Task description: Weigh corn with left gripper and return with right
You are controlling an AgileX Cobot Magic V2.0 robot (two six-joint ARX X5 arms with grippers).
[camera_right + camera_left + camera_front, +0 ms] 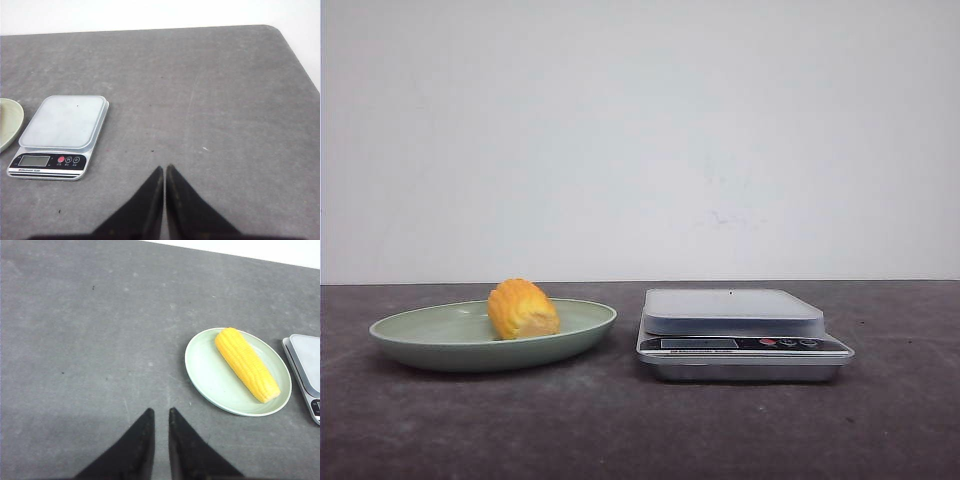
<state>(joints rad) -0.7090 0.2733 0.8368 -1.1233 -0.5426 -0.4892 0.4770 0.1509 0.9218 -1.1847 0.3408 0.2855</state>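
Nearest are the two black claws, both hanging over bare grey desk [620,430] and holding nothing. The left gripper [160,412] has its pointed fingers almost together, only a thin slit between the tips. The right gripper [164,169] is pressed together. Farther in, the corn [522,309] lies inside the green dish [430,345] toward the desk's left side. Just beside the dish stands the silver scale [740,333], its platform bare.
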